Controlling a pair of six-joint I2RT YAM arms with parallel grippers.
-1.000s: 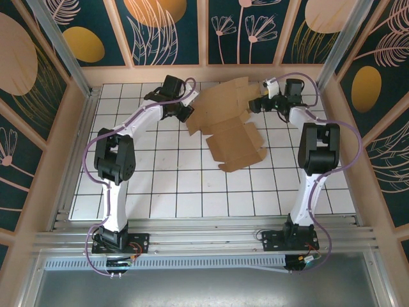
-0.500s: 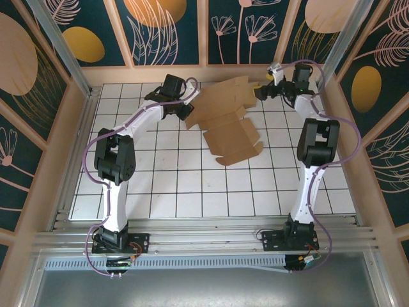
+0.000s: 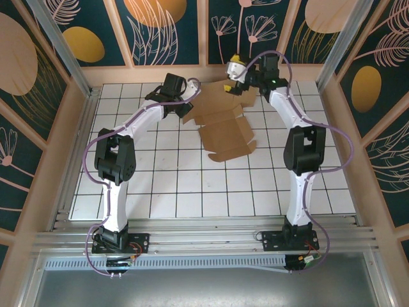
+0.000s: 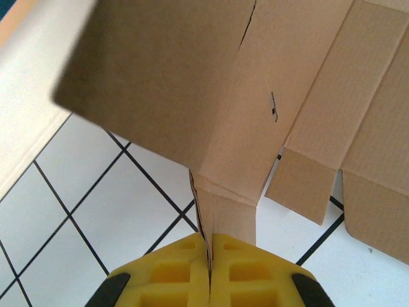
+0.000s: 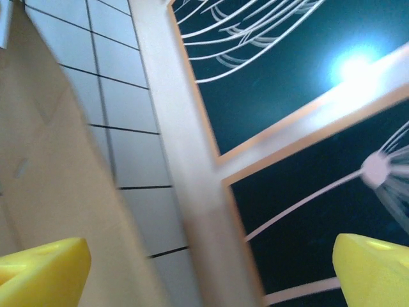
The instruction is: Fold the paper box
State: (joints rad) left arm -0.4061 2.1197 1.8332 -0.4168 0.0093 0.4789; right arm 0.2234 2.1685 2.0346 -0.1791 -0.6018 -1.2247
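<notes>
Toward the far middle of the gridded counter (image 3: 160,173) lies the flattened paper box (image 3: 223,125). On its left edge the left gripper (image 4: 209,246) has its jaws pinched tight on a flap. Over the far edge the right gripper (image 3: 235,75) has its jaws spread wide, holding nothing.

Near table (image 3: 192,185) half free; back wall (image 3: 204,69) hems the paper box (image 3: 225,125)

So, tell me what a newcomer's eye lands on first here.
The unfolded brown box sprawls over the far middle of the table. The left claw is shut on a flap at its left edge; the right claw gapes wide by the back wall, near the box's far edge.
</notes>
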